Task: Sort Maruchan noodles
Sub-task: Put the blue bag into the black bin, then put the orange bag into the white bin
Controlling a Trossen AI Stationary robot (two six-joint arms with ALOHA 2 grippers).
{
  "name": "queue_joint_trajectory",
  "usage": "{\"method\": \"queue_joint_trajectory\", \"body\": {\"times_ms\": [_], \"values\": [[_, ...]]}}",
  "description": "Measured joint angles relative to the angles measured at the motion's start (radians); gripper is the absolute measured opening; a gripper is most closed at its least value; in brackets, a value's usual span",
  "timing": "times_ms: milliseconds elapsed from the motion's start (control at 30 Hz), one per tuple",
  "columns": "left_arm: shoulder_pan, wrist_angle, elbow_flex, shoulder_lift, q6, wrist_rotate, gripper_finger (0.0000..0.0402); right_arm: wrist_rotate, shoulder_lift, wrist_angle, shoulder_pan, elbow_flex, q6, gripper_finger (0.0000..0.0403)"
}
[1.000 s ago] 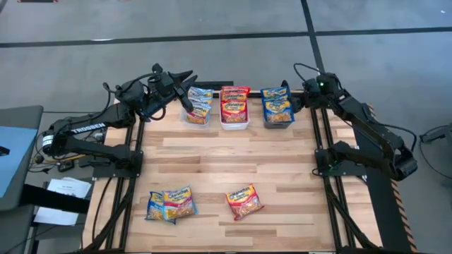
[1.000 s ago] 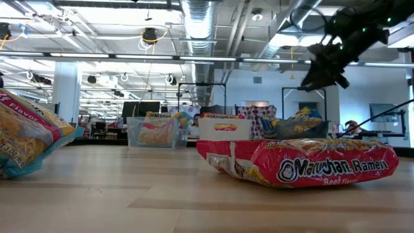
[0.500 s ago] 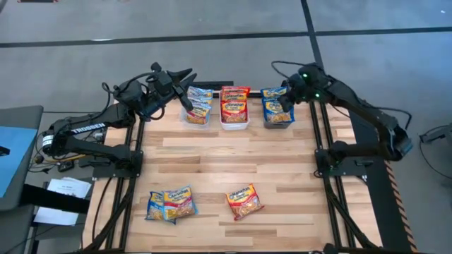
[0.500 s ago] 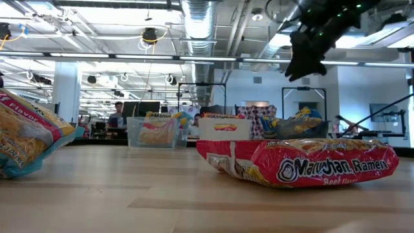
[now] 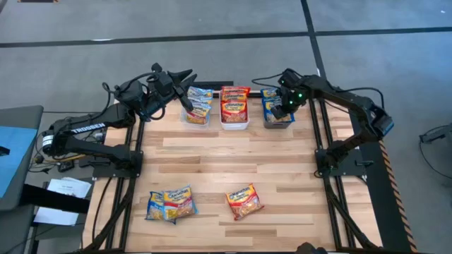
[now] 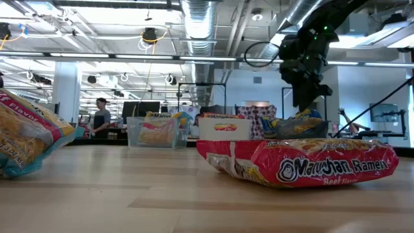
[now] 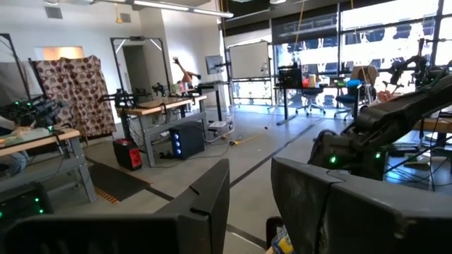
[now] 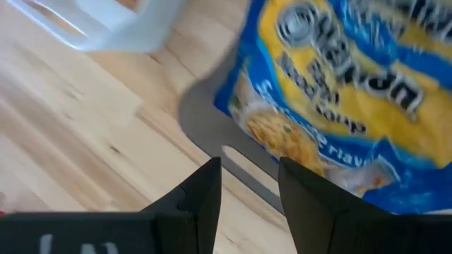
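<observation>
At the table's far edge, we see the right gripper (image 5: 281,106) hanging over the grey bin (image 5: 278,120) of blue crinkly plastic noodle packets (image 8: 353,99), its jaws slightly spread and empty. The left gripper (image 5: 185,90), likewise parted, waits by the clear bin (image 5: 195,118). Three loose packets lie near the front: a pair (image 5: 171,204) and a red one (image 5: 244,200). We judge that pulling away low could snag a binned packet.

Wooden table (image 5: 226,166): three bins (image 5: 234,116) at back, three noodle packets (image 5: 244,201) near front.
</observation>
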Motion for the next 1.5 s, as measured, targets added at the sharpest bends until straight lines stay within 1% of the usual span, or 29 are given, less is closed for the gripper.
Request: {"method": "queue_joint_trajectory", "body": {"times_ms": [167, 367, 533, 733, 900, 1100, 1267, 1433, 1500], "values": [[0.0, -0.013, 0.0, 0.0, 0.001, 0.0, 0.0095, 0.045, 0.056, -0.046, 0.005, 0.0, 0.001, 0.0163], [0.0, -0.031, 0.0, 0.0, 0.001, 0.0, 0.0096, 0.053, 0.133, -0.034, 0.005, 0.0, 0.012, 0.0163], [0.0, -0.056, 0.0, 0.0, 0.002, -0.001, 0.0096, 0.104, 0.197, -0.017, 0.005, 0.0, 0.025, 0.0163], [0.0, -0.058, 0.0, 0.0, 0.027, -0.002, 0.0096, 0.139, 0.241, 0.058, 0.005, 0.0, 0.054, 0.0163], [0.0, -0.058, 0.0, 0.0, 0.045, -0.003, 0.0096, 0.147, 0.248, 0.065, 0.006, 0.0, 0.054, 0.0163], [0.0, -0.057, 0.0, 0.0, 0.046, -0.005, 0.0096, 0.145, 0.184, 0.045, 0.021, 0.0, 0.053, 0.0163], [0.0, -0.062, 0.0, 0.0, 0.046, -0.005, 0.0095, 0.143, 0.079, 0.036, 0.041, 0.0, 0.053, 0.0163], [0.0, -0.145, 0.0, -0.025, 0.005, -0.005, 0.0095, 0.136, -0.016, 0.039, 0.067, 0.0, 0.053, 0.0163], [0.0, -0.176, 0.0, -0.042, -0.028, -0.004, 0.0095, 0.109, -0.046, 0.04, 0.081, 0.0, 0.053, 0.0163]]}}
